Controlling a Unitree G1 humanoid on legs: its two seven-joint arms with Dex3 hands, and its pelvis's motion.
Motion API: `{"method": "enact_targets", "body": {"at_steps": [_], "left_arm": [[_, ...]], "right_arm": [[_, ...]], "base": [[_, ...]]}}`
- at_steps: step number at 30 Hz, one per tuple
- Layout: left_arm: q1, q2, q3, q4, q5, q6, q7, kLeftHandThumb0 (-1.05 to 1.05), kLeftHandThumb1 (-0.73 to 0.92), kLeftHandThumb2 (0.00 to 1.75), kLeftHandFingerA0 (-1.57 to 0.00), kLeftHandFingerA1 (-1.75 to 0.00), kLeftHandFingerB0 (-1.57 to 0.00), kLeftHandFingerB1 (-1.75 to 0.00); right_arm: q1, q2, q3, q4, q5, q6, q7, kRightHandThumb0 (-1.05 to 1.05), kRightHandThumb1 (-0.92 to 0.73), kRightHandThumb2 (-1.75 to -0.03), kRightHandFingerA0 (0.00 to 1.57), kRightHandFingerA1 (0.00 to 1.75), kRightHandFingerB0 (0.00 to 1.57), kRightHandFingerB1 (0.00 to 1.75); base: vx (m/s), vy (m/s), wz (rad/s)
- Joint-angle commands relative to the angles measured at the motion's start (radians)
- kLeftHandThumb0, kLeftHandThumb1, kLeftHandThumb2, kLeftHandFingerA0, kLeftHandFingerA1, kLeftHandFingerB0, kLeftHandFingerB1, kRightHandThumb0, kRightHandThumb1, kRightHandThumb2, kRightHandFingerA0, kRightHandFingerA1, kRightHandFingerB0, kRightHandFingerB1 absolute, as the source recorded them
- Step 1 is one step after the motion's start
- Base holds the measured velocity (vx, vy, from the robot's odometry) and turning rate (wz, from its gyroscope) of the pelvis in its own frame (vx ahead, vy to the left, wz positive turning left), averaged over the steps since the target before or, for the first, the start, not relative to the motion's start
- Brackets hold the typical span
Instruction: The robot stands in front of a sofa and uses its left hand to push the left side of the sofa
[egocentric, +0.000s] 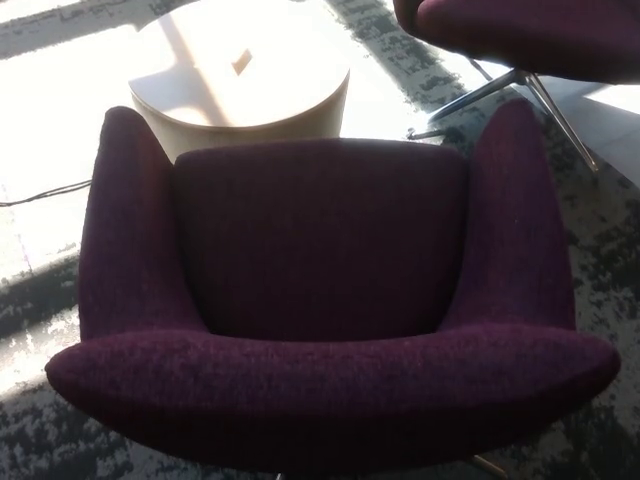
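Deep purple fabric tub-shaped sofa (320, 300) is sitting right below the cam, its back nearest the cam, w/ a round cream side table (240, 85) just beyond. Neither hand is showing, so can't tell open/closed. Imo left hand should be pressing flat on the sofa's left armrest (125, 230), low & steady.

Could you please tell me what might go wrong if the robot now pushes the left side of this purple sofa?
No robot hand is in view, so the push has not begun. The sofa may swing on its metal base and turn rather than slide. The round table stands close beyond the left arm, so it could get bumped. A dark cable on the floor at left might snag.
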Motion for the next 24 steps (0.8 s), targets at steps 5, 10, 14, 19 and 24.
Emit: {"method": "enact_targets", "body": {"at_steps": [5,10,14,19,24], "left_arm": [[-0.017,-0.012,0.083,0.096,-0.069,-0.343,-0.043,-0.71,0.92,0.68,-0.24,-0.34,-0.19,-0.30],[-0.052,0.017,0.131,0.089,-0.093,-0.355,-0.055,-0.84,0.81,0.86,-0.10,-0.30,-0.08,-0.26],[-0.085,0.031,0.173,0.082,-0.115,-0.376,-0.087,-0.84,0.84,1.17,-0.07,-0.27,-0.07,-0.22],[-0.141,0.057,0.283,0.041,-0.210,-0.368,-0.158,-0.85,0.84,1.17,-0.07,-0.21,-0.07,-0.23],[-0.174,0.109,0.323,-0.011,-0.227,-0.370,-0.185,-0.91,0.90,1.24,0.00,-0.10,0.00,-0.08]], "right_arm": [[-0.021,0.004,-0.006,0.098,-0.023,-0.334,-0.132,-0.58,-0.70,-0.62,0.64,0.53,0.46,0.36],[-0.035,0.007,-0.010,0.130,-0.013,-0.369,-0.126,-0.58,-0.57,-0.92,0.59,0.65,0.38,0.51],[-0.047,-0.003,-0.004,0.151,-0.021,-0.381,-0.133,-0.59,-0.57,-0.92,0.58,0.65,0.39,0.51],[-0.049,-0.001,0.001,0.174,-0.030,-0.409,-0.165,-0.58,-0.57,-0.92,0.59,0.65,0.41,0.52],[-0.043,-0.005,0.007,0.188,-0.036,-0.423,-0.163,-0.57,-0.71,-0.61,0.65,0.59,0.47,0.37]], "base": [[0.00,0.000,0.00],[0.00,0.000,0.00],[0.00,0.000,0.00],[0.00,0.000,0.00],[0.00,0.000,0.00]]}}
